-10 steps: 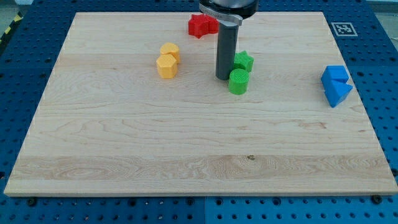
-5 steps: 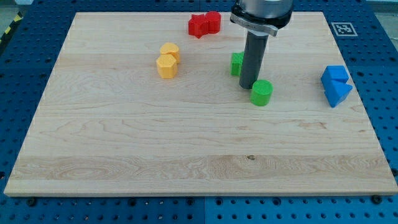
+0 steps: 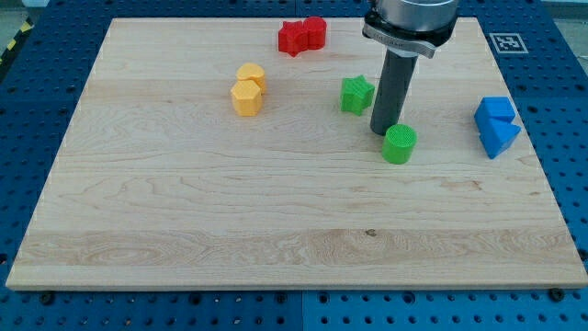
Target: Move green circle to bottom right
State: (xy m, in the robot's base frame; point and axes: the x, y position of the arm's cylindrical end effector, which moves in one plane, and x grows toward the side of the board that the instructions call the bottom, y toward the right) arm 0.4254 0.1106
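The green circle is a short, upright cylinder with a flat round top and finely ribbed sides, moulded in bright matte green; it stands on the wooden board right of the board's middle, in the upper half of the view. My tip sits just to the circle's upper left, seemingly touching its side, though the rod hides the exact point of contact; the rod is a smooth dark grey bar with nothing to open or close, so it holds nothing and only bears against the block. Up and to the left of the green circle, a little apart from it, lies a green star with blunt points. Farther left of the circle, two yellow blocks stand pressed together, the front one faceted like a hexagon, the one behind rounded like a heart. Well above and left of the circle, near the board's top edge, two red blocks touch; the left one looks like a star and the right one rounded. To the circle's right, near the board's edge, two blue blocks touch: a cube above and a triangular piece below. The board is pale wood with a visible grain, resting on a blue perforated table.
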